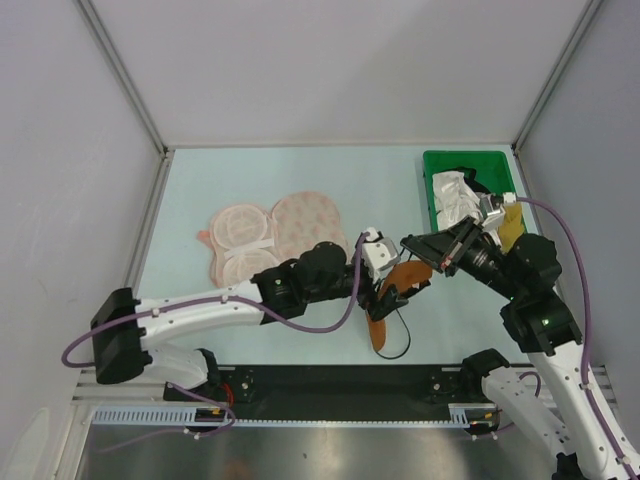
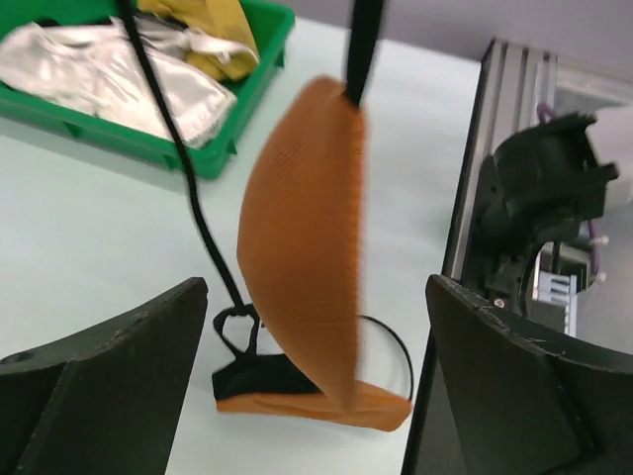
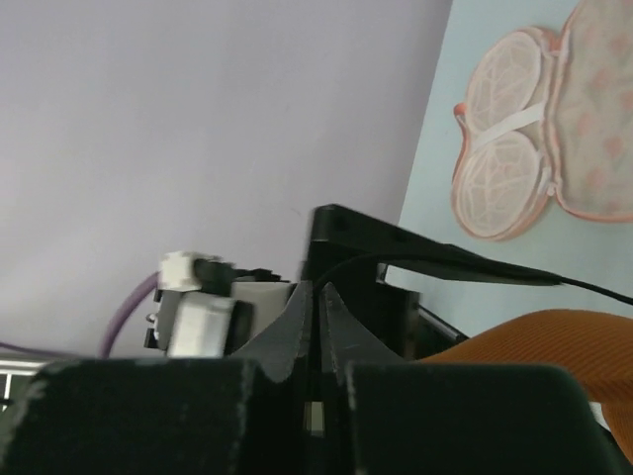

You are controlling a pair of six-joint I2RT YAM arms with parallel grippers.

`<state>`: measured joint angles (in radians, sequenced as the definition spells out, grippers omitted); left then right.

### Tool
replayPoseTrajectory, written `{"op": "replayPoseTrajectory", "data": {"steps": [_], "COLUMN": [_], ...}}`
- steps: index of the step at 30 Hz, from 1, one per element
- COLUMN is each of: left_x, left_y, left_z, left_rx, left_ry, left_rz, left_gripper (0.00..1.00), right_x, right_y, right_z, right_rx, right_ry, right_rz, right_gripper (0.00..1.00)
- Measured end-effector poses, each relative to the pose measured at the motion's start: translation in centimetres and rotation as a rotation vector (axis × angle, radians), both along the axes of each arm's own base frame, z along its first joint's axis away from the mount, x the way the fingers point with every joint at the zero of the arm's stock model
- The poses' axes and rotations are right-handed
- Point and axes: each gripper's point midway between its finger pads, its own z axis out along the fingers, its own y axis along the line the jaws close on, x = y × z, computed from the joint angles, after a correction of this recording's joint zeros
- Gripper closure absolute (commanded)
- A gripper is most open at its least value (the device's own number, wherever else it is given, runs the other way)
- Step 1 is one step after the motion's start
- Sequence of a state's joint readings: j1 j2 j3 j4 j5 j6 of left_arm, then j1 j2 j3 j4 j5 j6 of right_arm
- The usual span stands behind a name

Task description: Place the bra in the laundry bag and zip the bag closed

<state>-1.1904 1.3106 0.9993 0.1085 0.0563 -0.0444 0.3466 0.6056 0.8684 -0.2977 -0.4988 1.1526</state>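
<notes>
Top external: my right end effector pinches the bra, left end effector wide open; next, leftward to the laundry bag.

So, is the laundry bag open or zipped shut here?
Open. The laundry bag lies spread flat, its two halves side by side, mesh panels showing; the bra hangs outside it.

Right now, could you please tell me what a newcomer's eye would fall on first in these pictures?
The orange bra dangles by a black strap from the shut right hand at front centre, one cup hanging between the fingers of the open left hand. Left of it, the pink laundry bag lies open and flat; a green bin of cloths sits far right.
</notes>
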Motion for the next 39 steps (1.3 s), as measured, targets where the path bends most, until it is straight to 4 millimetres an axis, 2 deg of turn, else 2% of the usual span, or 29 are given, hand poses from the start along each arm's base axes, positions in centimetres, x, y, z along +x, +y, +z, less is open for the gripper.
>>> {"op": "replayPoseTrajectory", "data": {"steps": [3, 4, 6, 7, 8, 9, 10, 15, 20, 22, 24, 28, 30, 32, 35, 39], "left_x": [0.2, 0.4, 1.1, 1.5, 2.0, 2.5, 3.4, 6.5, 7.0, 6.9, 6.7, 6.4, 6.4, 6.3, 6.1, 5.8], "left_y": [-1.0, -1.3, -1.4, -1.3, -1.1, -0.8, -0.3, 4.9, 9.6, 10.8, 11.7, 12.9, 13.4, 13.7, 14.1, 14.6], "left_z": [-2.6, -3.0, -3.1, -2.9, -2.7, -2.4, -2.0, 0.3, 3.2, 3.5, 3.3, 2.1, 1.7, 1.3, 1.0, 1.3], "left_rx": [0.08, 0.096, 0.114, 0.124, 0.131, 0.133, 0.136, 0.16, 0.098, 0.085, 0.082, 0.1, 0.102, 0.101, 0.089, 0.049], "left_ry": [0.024, 0.032, 0.037, 0.028, 0.026, 0.026, 0.02, 0.071, 0.151, 0.18, 0.213, 0.266, 0.288, 0.312, 0.348, 0.389], "left_rz": [-0.048, -0.047, -0.019, 0.004, 0.037, 0.077, 0.133, 0.471, 0.691, 0.734, 0.772, 0.836, 0.869, 0.894, 0.925, 0.946], "left_gripper": [0.42, 0.57, 0.69, 0.82, 0.89, 0.92, 0.91, 0.93, 0.94, 0.94, 0.98, 1.0, 1.0, 1.0, 1.0, 1.0], "right_x": [-0.4, -0.6, -0.3, -0.1, 0.0, 0.1, 0.1, 1.1, 1.4, 1.2, 0.4, -2.1, -3.9, -5.8, -8.4, -9.9], "right_y": [0.2, 0.2, 0.0, -0.1, -0.2, -0.2, -0.3, -0.9, -2.1, -1.8, -1.0, 2.3, 4.2, 6.2, 9.6, 13.1], "right_z": [0.7, 1.0, 1.3, 1.3, 1.3, 1.2, 1.0, -1.4, -3.9, -5.1, -7.0, -13.0, -15.1, -16.1, -16.7, -18.5], "right_rx": [0.022, 0.028, 0.033, 0.032, 0.03, 0.023, 0.012, -0.103, -0.28, -0.318, -0.334, -0.356, -0.38, -0.409, -0.453, -0.559], "right_ry": [-0.021, -0.031, -0.043, -0.047, -0.05, -0.052, -0.052, -0.049, -0.135, -0.19, -0.264, -0.325, -0.353, -0.419, -0.557, -0.705], "right_rz": [0.025, 0.03, 0.012, 0.001, -0.006, -0.01, -0.01, -0.057, -0.088, -0.058, 0.006, 0.188, 0.294, 0.381, 0.477, 0.469], "right_gripper": [1.0, 0.99, 0.87, 0.8, 0.68, 0.61, 0.47, 0.27, 0.23, 0.19, 0.18, 0.12, 0.1, 0.0, 0.0, 0.0]}}
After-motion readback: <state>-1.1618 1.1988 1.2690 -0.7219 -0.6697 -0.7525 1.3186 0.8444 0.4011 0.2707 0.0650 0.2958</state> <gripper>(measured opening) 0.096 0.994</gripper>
